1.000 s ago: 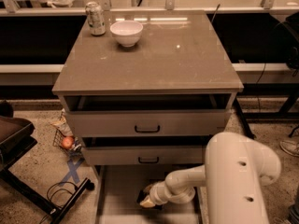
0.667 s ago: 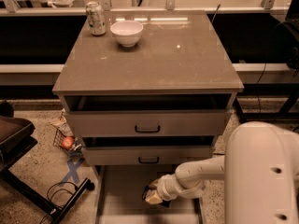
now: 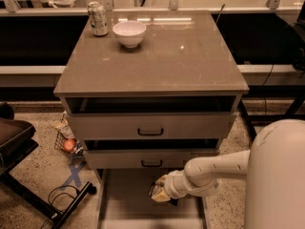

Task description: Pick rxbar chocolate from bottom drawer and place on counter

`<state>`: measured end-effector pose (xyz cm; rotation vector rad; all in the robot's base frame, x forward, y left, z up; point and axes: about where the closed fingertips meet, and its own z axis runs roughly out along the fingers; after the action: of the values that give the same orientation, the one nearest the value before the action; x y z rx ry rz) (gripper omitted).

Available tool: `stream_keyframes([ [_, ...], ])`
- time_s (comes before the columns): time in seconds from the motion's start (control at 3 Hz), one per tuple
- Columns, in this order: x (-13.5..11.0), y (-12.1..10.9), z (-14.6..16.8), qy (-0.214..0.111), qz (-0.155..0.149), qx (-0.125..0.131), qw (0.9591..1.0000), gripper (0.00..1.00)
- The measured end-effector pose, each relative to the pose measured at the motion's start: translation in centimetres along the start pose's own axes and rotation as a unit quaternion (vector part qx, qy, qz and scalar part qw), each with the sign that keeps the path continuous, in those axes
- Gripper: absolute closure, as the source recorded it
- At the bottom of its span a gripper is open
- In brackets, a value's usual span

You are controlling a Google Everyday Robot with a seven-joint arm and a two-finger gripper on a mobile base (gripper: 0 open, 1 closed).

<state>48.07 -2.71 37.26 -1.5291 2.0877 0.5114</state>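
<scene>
Bottom drawer [image 3: 126, 197] pulled open, floor visible. Arm [image 3: 217, 168] reaches in from right. Tool [image 3: 159, 194] raised above drawer, right of centre, near front of cabinet. Rxbar chocolate [image 3: 153, 191] shows as small dark shape at tool tip, mostly hidden. Tool's hold: clenched. Bench [image 3: 162, 61] carries silver can [image 3: 98, 18] and white bowl [image 3: 129, 33] at rear left. Two upper drawers [image 3: 150, 126] slightly ajar.

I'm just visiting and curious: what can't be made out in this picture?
Camera view:
- What lies under the gripper in the bottom drawer: the gripper covers it.
- That drawer's front end: cut off by the lower edge.
- Print on the can: too small.
- Inside the top drawer: shadowed under the counter.
</scene>
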Motion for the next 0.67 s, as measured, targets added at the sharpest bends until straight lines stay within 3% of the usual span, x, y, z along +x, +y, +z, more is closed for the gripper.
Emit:
stream_keyframes([
  [0.67, -1.1, 0.6, -1.9, 0.000, -0.003, 0.003, 1.0000, 1.00],
])
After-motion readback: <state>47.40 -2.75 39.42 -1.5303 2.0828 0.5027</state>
